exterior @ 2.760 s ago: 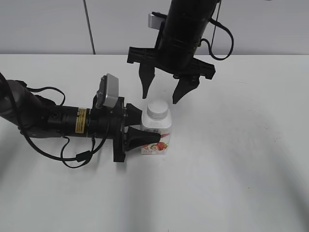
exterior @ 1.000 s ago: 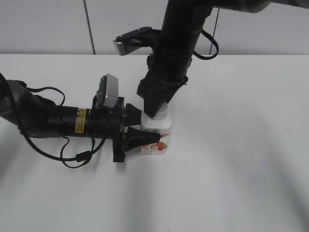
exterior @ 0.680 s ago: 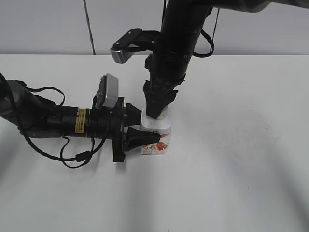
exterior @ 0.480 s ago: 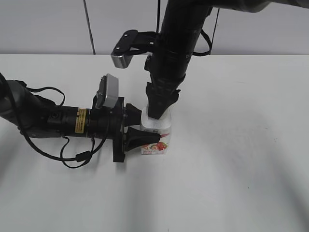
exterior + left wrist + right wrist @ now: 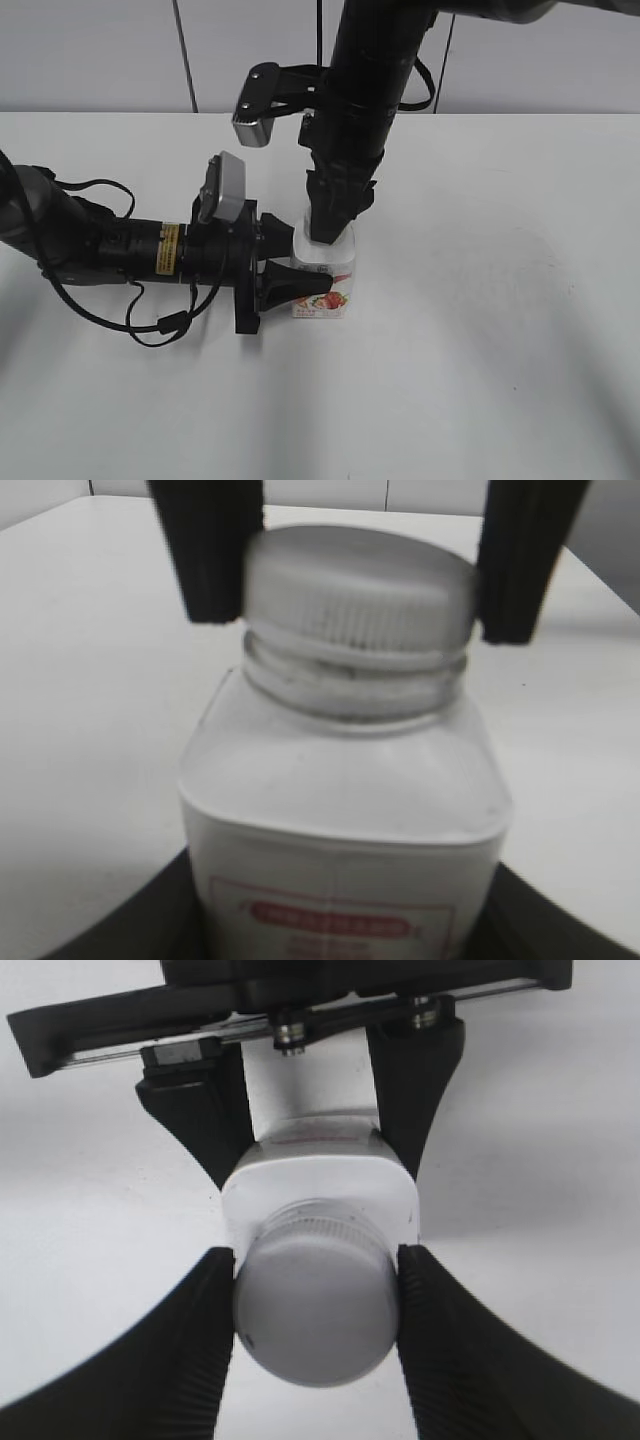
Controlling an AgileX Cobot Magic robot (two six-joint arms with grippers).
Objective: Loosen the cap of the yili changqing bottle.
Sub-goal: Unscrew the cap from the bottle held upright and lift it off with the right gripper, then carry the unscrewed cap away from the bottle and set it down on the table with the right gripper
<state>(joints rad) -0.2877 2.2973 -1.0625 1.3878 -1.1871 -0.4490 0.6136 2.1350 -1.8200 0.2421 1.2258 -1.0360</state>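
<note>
Two right gripper fingers pinch the ribbed white cap; left gripper clamps the yili changqing bottle.

The bottle was white, its label edged with a thin red line around a small red band. The cap was white with a ribbed side. Both grippers' fingers were black. The table was white.

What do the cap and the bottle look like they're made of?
Cap: probably white plastic, matte top, fine moulded ribs round its side. Bottle: likely opaque white plastic, smooth with a slight sheen, rounded moulded shoulders; the label's material is unclear.
</note>
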